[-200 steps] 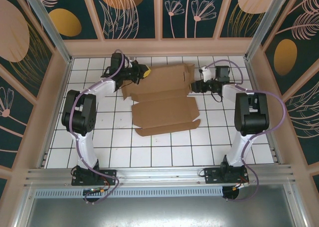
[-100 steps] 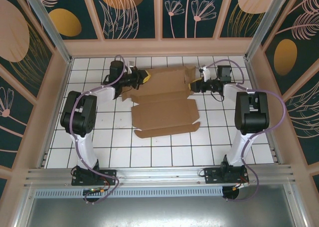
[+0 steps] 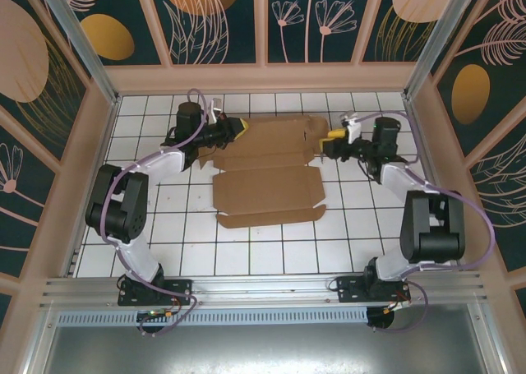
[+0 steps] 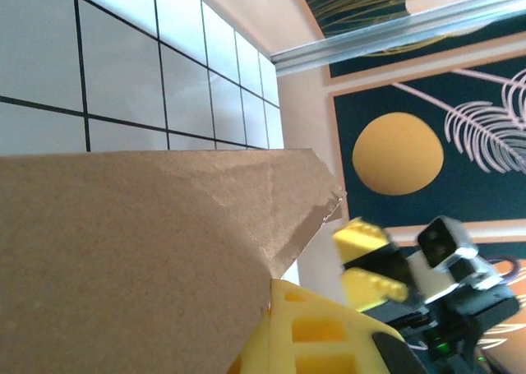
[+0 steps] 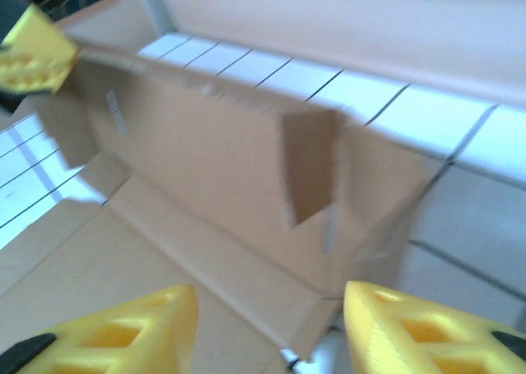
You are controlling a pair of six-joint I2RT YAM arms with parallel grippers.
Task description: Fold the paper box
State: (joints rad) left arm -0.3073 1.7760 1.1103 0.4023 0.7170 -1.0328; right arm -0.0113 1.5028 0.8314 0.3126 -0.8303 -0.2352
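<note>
The paper box (image 3: 267,189), a brown die-cut cardboard sheet, lies on the white tiles with its rear panel raised. My left gripper (image 3: 240,126) is shut on the rear panel's left end. In the left wrist view the cardboard (image 4: 123,259) presses against my yellow finger (image 4: 329,333). My right gripper (image 3: 333,136) stands open just off the box's right rear corner. In the right wrist view its two yellow fingers (image 5: 123,333) are spread wide, and the raised panel and its side flap (image 5: 308,164) stand ahead of them. The left gripper's finger (image 5: 33,57) shows at the panel's far end.
The tiled floor (image 3: 370,226) is fenced by pink walls (image 3: 263,78) at the back and both sides. Aluminium posts (image 3: 436,45) stand in the rear corners. A metal rail (image 3: 263,288) runs along the near edge by the arm bases.
The right arm has swung outward and its gripper has risen beside the box's right flap. The left gripper has carried the rear panel's end slightly toward the near edge, and the box has shifted a little left.
</note>
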